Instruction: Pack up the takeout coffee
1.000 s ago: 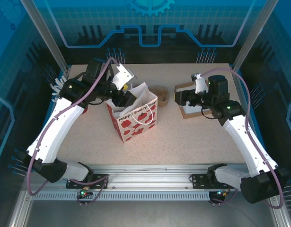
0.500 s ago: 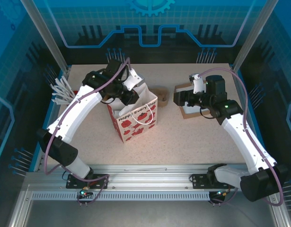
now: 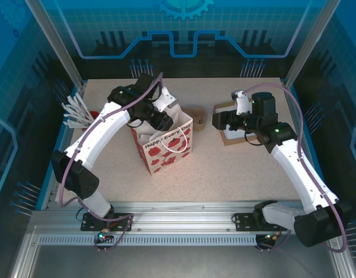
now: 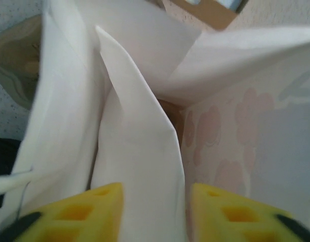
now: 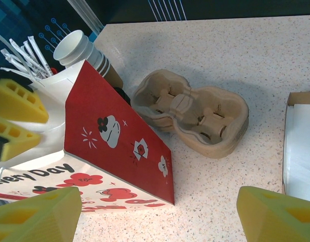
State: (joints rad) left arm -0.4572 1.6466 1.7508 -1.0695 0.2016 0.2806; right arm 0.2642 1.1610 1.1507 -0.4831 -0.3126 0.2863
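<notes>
The red-and-white paper bag (image 3: 166, 145) stands upright mid-table, mouth open. My left gripper (image 3: 165, 120) reaches down into the middle of its mouth. In the left wrist view its yellow fingers (image 4: 84, 214) stand apart, open, at the bag's white inside (image 4: 235, 126), with a folded side gusset (image 4: 139, 151) just beyond them. Nothing is gripped. Seen from the right wrist, the left gripper (image 5: 16, 118) sits at the bag's (image 5: 119, 146) top edge. My right gripper (image 3: 219, 120) hovers open over bare table to the right of the bag, its midpoint (image 5: 157, 222) above the tabletop. The takeout coffee is hidden.
A brown cardboard cup carrier (image 3: 196, 119) (image 5: 195, 118) lies just behind and right of the bag. A stack of lidless white cups (image 5: 79, 48) and wrapped straws (image 3: 76, 110) sit at the back left. A shallow cardboard box (image 3: 230, 136) (image 5: 301, 146) lies under the right arm.
My left arm has swung its elbow in and lowered its gripper into the bag's mouth. The bag and the right arm have stayed put.
</notes>
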